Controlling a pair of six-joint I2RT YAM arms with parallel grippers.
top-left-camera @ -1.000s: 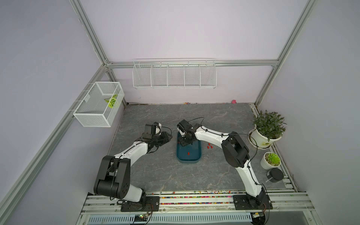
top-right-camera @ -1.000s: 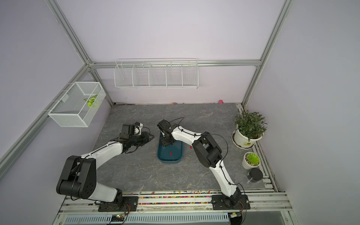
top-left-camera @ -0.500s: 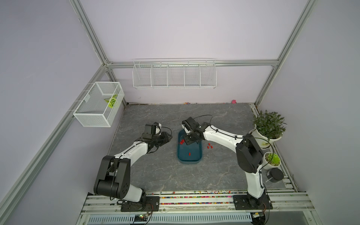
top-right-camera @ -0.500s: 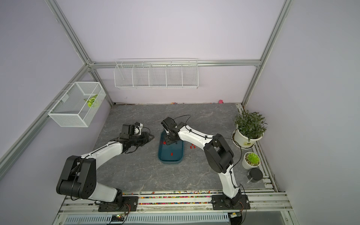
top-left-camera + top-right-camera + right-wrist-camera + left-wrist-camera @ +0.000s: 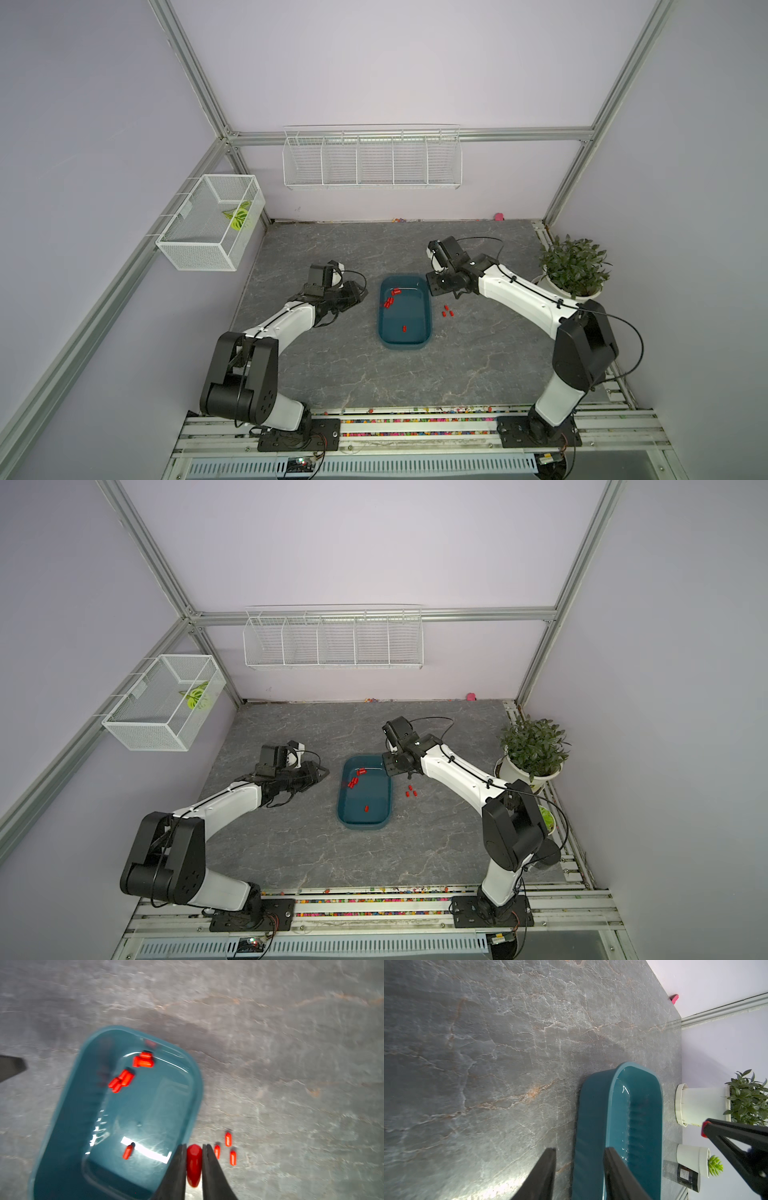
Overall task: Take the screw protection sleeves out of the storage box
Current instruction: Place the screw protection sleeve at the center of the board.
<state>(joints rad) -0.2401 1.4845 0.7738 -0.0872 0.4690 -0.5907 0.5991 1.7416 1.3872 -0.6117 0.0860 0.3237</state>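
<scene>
Grey surface (image 5: 311, 374): right end effector (image 5: 194, 1146) pinched one red sleeve (image 5: 194, 1167) by storage box (image 5: 158, 1101); left end effector (image 5: 579, 1148) narrowly parted, apparently empty.

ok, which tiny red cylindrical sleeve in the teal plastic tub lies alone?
The lone sleeve toward the tub's robot-side end; the other sleeves bunch at the far end.
</scene>
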